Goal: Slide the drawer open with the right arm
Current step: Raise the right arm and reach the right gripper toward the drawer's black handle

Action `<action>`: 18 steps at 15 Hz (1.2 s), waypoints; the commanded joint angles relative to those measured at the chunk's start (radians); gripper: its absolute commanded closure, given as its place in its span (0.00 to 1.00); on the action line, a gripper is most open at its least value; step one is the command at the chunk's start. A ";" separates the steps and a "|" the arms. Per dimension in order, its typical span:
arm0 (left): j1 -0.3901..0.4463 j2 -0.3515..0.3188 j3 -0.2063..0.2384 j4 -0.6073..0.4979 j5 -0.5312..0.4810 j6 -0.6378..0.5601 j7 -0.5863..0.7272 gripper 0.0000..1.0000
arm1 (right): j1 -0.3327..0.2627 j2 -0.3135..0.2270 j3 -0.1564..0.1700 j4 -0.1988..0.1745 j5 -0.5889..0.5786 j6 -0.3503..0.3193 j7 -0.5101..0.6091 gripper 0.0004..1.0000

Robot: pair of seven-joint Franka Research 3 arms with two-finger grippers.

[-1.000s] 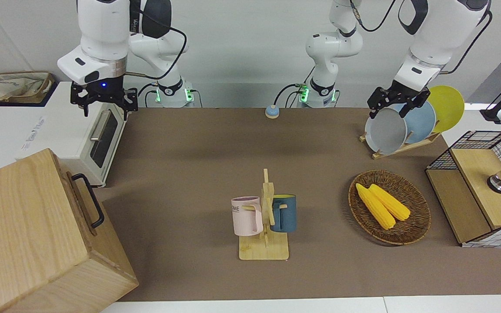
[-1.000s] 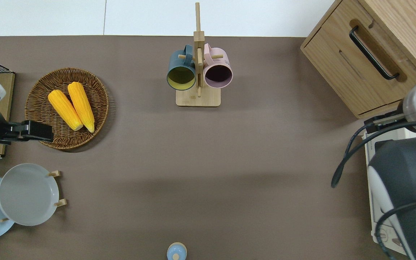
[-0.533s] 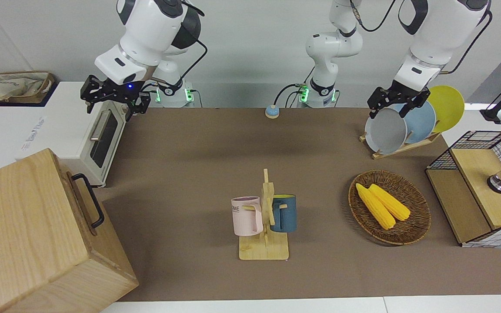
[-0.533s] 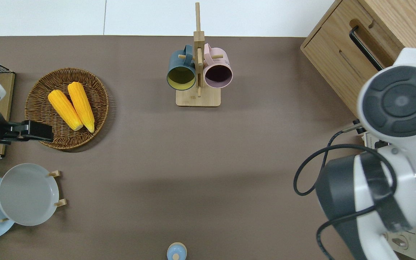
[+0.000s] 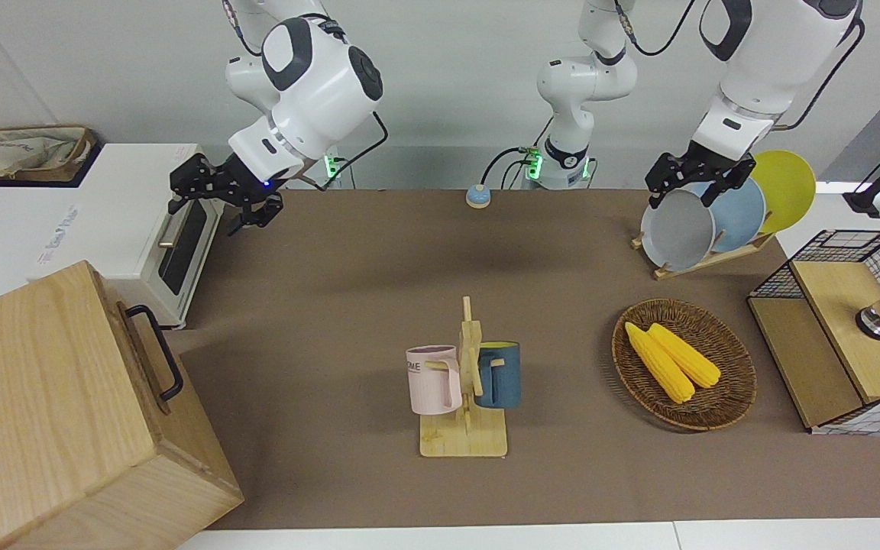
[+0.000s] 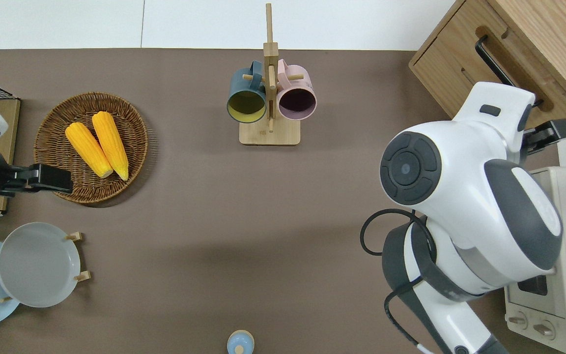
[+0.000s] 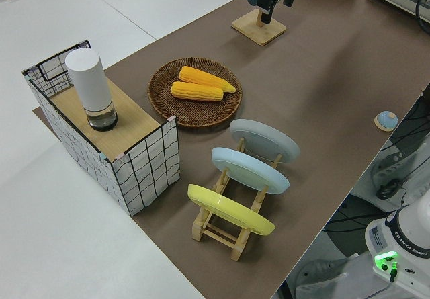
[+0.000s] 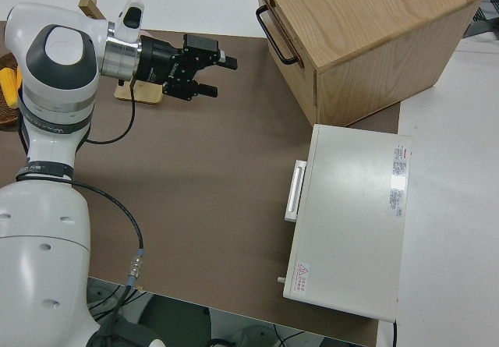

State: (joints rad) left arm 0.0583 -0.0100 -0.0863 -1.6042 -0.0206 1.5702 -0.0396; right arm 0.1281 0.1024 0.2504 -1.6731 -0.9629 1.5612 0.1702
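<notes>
Drawer (image 8: 290,65) shut in wooden box (image 8: 374,27), at 1 o'clock in the overhead view, at the right arm's end. Right gripper (image 8: 212,68) in the air near it, fingers spread, holding nothing; left arm parked. Stiff wood, probably light slide: grab the handle (image 8: 274,33) mid-bar, pull straight out.

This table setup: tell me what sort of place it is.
Probably a robotics lab staged as a kitchen. Two Franka arms are bolted at a bare table, where a toaster oven, a mug tree and a plate rack are laid out like test props.
</notes>
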 commanded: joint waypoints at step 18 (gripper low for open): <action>-0.005 -0.010 0.005 -0.005 0.011 -0.012 0.007 0.00 | -0.044 0.178 -0.008 -0.100 -0.572 0.263 0.228 0.02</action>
State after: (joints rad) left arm 0.0583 -0.0100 -0.0863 -1.6042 -0.0206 1.5702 -0.0396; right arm 0.1075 0.2499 0.2379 -1.7605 -1.4588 1.8063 0.2959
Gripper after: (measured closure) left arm 0.000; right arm 0.018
